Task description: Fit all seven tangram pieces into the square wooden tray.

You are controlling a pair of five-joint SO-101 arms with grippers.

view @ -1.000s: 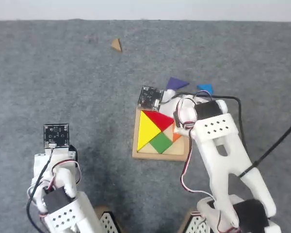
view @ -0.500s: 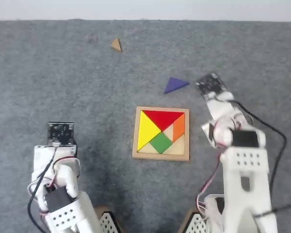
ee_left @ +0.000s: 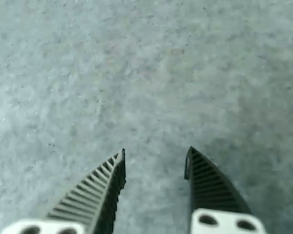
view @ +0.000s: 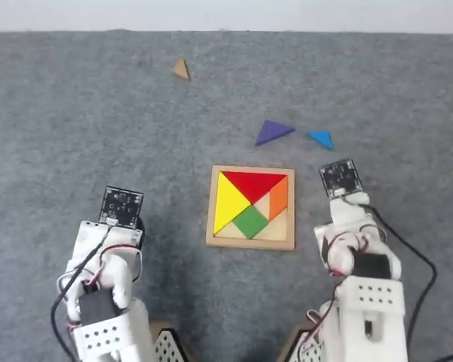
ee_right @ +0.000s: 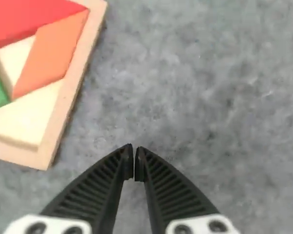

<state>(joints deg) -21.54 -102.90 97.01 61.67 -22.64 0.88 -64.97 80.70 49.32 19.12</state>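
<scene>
Wooden tray point(view: 251, 244) sits mid-carpet in the high view, holding the red piece point(view: 253, 185), yellow piece point(view: 228, 204), green piece point(view: 251, 221) and orange piece point(view: 278, 197). A purple triangle point(view: 272, 132) and blue triangle point(view: 321, 139) lie on the grey carpet point(view: 98, 121) just beyond it. A tan triangle point(view: 181, 70) lies farther left, near a pale wall point(view: 226, 15).

In the left wrist view, the left gripper point(ee_left: 155, 158) has its jaws spread apart over carpet.

In the right wrist view, the right gripper point(ee_right: 134, 156) is pinched together and empty, just right of the tray's near right corner.
</scene>
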